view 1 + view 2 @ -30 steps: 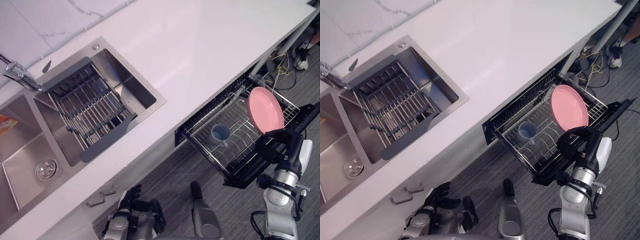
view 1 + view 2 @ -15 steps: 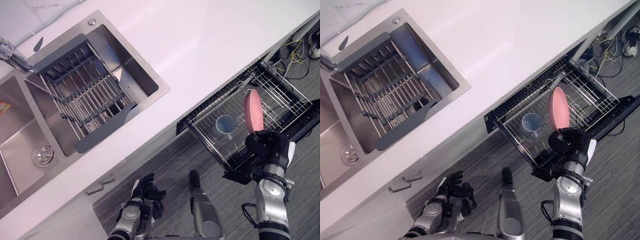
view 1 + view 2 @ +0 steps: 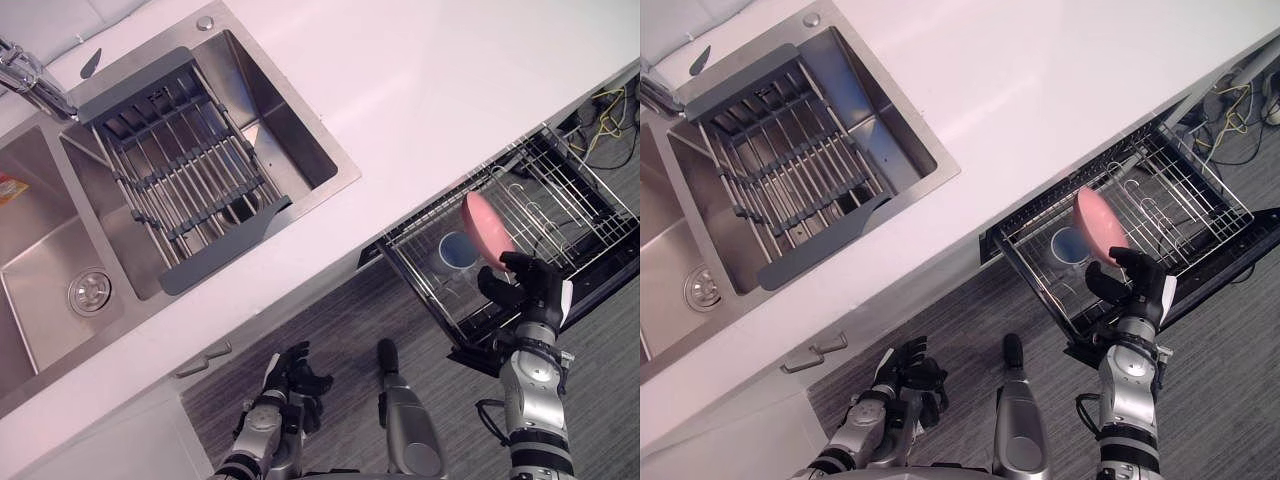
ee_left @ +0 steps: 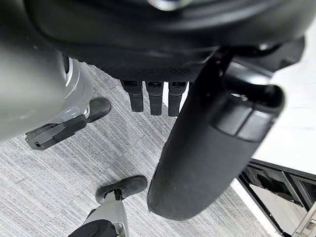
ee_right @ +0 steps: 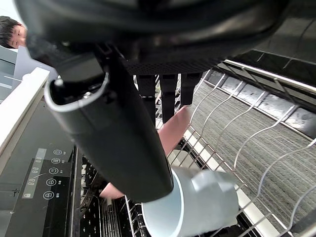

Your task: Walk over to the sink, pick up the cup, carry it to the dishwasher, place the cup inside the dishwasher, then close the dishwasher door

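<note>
White smooth countertop (image 3: 420, 90): it runs across my head view from 7 o'clock up to 2 o'clock.
Stainless steel double sink (image 3: 40, 270): set in the counter at 10 o'clock of my view, with a round drain in the basin farthest toward 9 o'clock.
Grey slatted drying rack (image 3: 185, 170): it spans the other basin, resting on its rims.
Silver wire dishwasher rack (image 3: 560, 200): pulled out from under the counter edge at 3 o'clock of my view, over the grey carpet.
Pink round plate (image 3: 484, 222): tilted on edge inside the wire rack, its lower rim at my right hand.
Right hand (image 3: 528, 288): at 4 o'clock of my view, thumb and fingers opening at the plate's lower rim; my wrist camera shows pink between them.
Left hand (image 3: 290, 368): low at 6 o'clock of my view, by the cabinet front, fingers loose and spread, holding nothing.
Pale blue-grey cup (image 3: 457, 250): it sits in the wire rack just beside the plate, at the plate's 8 o'clock, apart from both hands.
</note>
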You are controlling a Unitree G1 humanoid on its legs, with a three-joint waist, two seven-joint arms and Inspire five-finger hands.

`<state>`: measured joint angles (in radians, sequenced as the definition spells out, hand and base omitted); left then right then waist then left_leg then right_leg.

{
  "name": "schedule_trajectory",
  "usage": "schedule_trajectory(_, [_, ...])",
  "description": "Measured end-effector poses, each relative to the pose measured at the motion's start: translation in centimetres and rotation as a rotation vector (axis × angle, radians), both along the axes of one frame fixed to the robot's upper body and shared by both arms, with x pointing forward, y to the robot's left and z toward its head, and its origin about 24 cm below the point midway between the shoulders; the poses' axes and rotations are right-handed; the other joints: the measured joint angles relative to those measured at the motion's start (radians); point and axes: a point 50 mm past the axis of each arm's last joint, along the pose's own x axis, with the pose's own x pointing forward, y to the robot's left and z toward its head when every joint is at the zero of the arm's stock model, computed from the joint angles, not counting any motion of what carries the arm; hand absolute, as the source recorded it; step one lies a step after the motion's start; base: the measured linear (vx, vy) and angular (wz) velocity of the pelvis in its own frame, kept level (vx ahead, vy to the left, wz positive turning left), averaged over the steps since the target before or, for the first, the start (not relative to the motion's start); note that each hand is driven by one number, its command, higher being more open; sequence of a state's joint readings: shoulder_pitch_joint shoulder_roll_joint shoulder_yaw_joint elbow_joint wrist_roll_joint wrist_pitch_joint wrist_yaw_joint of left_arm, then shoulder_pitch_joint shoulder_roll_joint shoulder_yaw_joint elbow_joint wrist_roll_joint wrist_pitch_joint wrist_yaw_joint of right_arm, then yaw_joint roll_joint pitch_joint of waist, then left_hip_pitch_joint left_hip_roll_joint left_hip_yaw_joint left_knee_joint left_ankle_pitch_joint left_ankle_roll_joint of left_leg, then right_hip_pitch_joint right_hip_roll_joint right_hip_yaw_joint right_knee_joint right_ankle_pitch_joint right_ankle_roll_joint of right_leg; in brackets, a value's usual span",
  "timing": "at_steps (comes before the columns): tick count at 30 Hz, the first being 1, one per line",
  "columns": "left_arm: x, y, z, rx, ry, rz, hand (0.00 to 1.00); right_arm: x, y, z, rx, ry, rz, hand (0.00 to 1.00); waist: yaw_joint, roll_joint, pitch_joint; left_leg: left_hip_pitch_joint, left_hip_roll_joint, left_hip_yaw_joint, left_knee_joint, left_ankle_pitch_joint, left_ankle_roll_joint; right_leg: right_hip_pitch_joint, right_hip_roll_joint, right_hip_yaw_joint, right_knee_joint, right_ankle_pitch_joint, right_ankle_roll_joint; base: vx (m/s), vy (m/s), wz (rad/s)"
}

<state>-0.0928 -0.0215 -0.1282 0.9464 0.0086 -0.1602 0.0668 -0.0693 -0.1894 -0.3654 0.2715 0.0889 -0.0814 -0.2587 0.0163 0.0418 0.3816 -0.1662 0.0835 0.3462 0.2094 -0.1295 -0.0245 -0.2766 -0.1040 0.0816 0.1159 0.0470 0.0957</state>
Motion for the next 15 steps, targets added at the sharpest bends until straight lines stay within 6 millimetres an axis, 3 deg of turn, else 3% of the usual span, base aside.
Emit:
schedule_trajectory(8, [0.1,0.0,0.0,0.000,-0.003,0.000,0.90,-0.4,0.6,0.4,0.005,-0.033,-0.024,0.90,0.002,-0.005,0.003,0.001,0.000,-0.004,-0.015,0.006,-0.001,0.002,0.000,-0.005,-0.005,0.001,-0.002,0.00,-0.003,0.01])
schedule_trajectory(15, [0.0,0.0,0.0,0.000,0.000,0.004,0.90,-1.6,1.3,3.3,-0.090,-0.142,-0.052,0.90,0.001,-0.007,0.004,0.012,0.001,-0.007,-0.016,0.006,-0.001,0.023,0.000,-0.015,-0.022,0.002,-0.002,0.02,-0.002,0.03])
